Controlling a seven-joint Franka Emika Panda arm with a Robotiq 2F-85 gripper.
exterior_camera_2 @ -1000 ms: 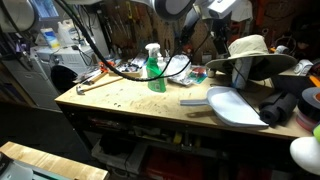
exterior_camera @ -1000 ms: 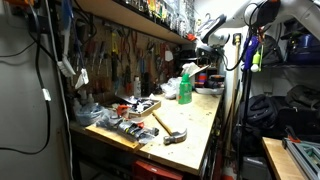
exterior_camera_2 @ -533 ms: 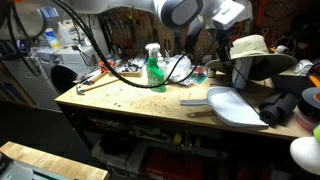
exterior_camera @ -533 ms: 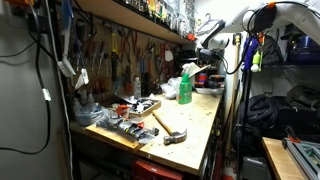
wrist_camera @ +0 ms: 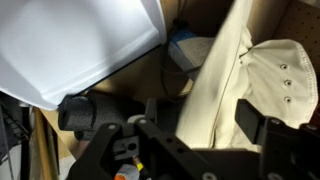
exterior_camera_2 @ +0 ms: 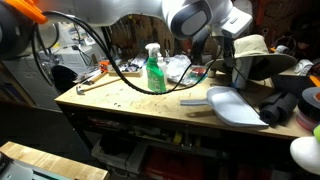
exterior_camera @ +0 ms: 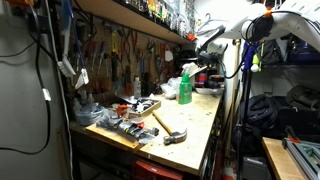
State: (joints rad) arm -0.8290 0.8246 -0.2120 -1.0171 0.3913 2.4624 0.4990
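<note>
My gripper hangs over a cream brimmed hat at the far end of a wooden workbench. In the wrist view its two black fingers stand wide apart, with the hat's brim showing between them below. I cannot tell whether they touch it. The gripper is open and holds nothing. In both exterior views the gripper sits just beside the hat. A white plastic dustpan lies in front of the hat and also shows in the wrist view.
A green spray bottle stands mid-bench. A hammer, boxes and small tools lie at the other end. Cables trail over the bench. Black foam tubes lie by the dustpan. Tools hang on the wall behind.
The arm has reached further along the bench and lowered, bringing the gripper down beside the hat. The things on the bench have not moved.
</note>
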